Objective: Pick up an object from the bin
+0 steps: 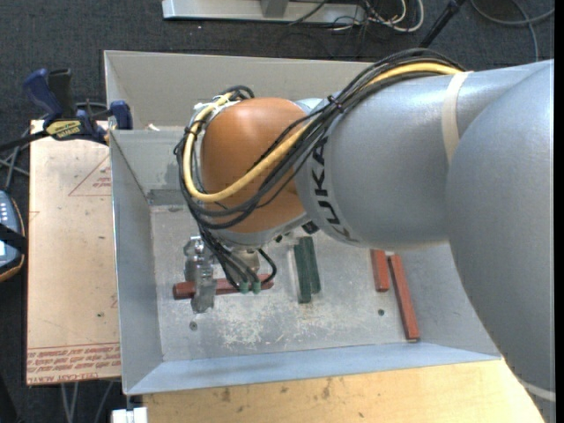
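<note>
Reddish-brown stick (222, 289) lies beneath your gripper (203, 291) at the bin's (132, 254) eight o'clock; you cannot tell whether it's spread or pinching.

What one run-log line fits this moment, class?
claw above left end of red-brown bar | dark green bar to its right | two red-brown strips far right of bin floor

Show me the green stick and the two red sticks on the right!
green stick (305, 271), camera view, middle of its length.
long red stick (404, 297), camera view, middle of its length.
short red stick (380, 271), camera view, its middle.
</note>
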You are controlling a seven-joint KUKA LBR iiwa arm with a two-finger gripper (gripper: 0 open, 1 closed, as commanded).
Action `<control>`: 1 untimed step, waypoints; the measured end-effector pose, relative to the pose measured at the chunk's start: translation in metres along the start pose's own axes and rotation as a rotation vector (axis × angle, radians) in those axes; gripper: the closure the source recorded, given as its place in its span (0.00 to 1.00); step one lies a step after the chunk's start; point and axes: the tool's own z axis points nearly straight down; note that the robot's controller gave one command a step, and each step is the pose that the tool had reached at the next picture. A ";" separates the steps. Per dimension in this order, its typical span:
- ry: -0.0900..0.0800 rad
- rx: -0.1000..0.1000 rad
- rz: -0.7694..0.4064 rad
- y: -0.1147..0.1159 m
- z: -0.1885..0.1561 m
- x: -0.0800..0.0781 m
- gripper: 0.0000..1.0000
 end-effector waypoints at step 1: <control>0.008 0.003 -0.004 -0.008 -0.050 0.020 1.00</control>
